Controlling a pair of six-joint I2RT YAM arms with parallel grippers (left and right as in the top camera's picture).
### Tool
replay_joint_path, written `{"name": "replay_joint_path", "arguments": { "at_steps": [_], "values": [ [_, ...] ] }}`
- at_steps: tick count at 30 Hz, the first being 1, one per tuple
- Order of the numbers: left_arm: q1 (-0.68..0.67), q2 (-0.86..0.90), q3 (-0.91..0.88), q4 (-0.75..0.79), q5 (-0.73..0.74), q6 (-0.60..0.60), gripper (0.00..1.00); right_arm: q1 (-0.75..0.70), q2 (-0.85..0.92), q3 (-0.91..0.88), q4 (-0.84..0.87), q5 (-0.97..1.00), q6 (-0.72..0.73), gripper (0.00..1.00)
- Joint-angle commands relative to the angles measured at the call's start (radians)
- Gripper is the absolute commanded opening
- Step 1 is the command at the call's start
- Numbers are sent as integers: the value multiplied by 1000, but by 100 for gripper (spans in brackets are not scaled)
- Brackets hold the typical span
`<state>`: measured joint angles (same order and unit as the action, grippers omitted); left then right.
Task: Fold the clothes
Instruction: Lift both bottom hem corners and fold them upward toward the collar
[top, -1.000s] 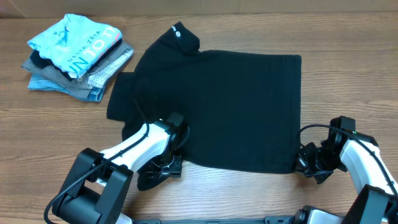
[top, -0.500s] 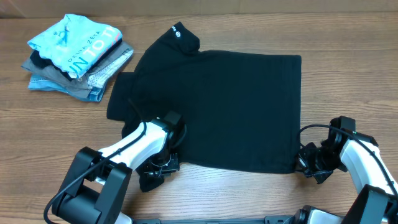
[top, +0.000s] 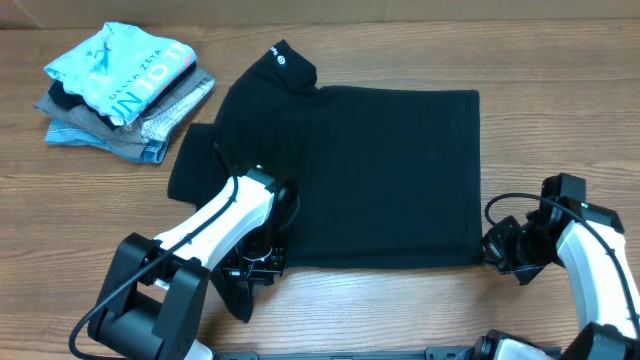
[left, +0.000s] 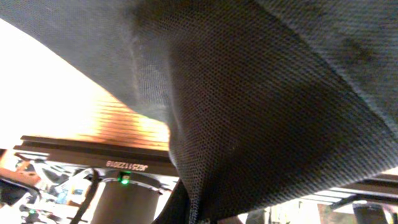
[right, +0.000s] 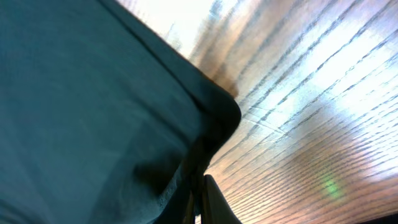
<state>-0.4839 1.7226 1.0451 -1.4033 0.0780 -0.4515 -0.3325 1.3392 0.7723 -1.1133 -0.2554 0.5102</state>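
Note:
The clothes (top: 390, 170), a black T-shirt, lie spread flat across the middle of the table, with a sleeve and its white print at the far left. My left gripper (top: 255, 268) is shut on the shirt's near left edge, and a flap of fabric hangs below it. In the left wrist view, raised black fabric (left: 261, 112) fills most of the picture. My right gripper (top: 497, 250) is shut on the shirt's near right corner. The right wrist view shows that corner (right: 211, 118) pinched between the closed fingers (right: 211, 202).
A pile of folded garments (top: 110, 120), topped by a light-blue shirt (top: 125, 65) with white lettering, sits at the far left. Bare wooden table (top: 560, 120) lies to the right of the shirt and along the near edge.
My left gripper has shut on the shirt's near left edge and lifted it. My right gripper has risen slightly with its corner. The shirt's near hem has pulled straighter.

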Motion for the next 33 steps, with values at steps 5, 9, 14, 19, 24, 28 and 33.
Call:
{"name": "replay_joint_path", "arguments": {
  "at_steps": [5, 9, 14, 19, 24, 28, 33],
  "values": [
    [1, 3, 72, -41, -61, 64, 4, 4, -28, 29, 5, 6, -13, 4],
    [4, 3, 83, -37, -84, 71, 4, 4, -28, 29, 61, -55, -13, 4],
    [40, 3, 113, -21, -122, 70, 4, 4, -28, 29, 141, -231, -6, 4],
    [70, 3, 148, -5, -137, 91, 4, 4, -28, 29, 185, -236, 45, 4],
    [71, 3, 162, 40, -146, 146, 4, 4, -28, 29, 273, -238, 45, 4],
    [72, 3, 165, 82, -192, 161, 4, 4, -27, 29, 386, -262, 82, 4],
    [72, 3, 168, 135, -251, 182, 4, 4, -11, 29, 474, -262, 149, 4]
  ]
}}
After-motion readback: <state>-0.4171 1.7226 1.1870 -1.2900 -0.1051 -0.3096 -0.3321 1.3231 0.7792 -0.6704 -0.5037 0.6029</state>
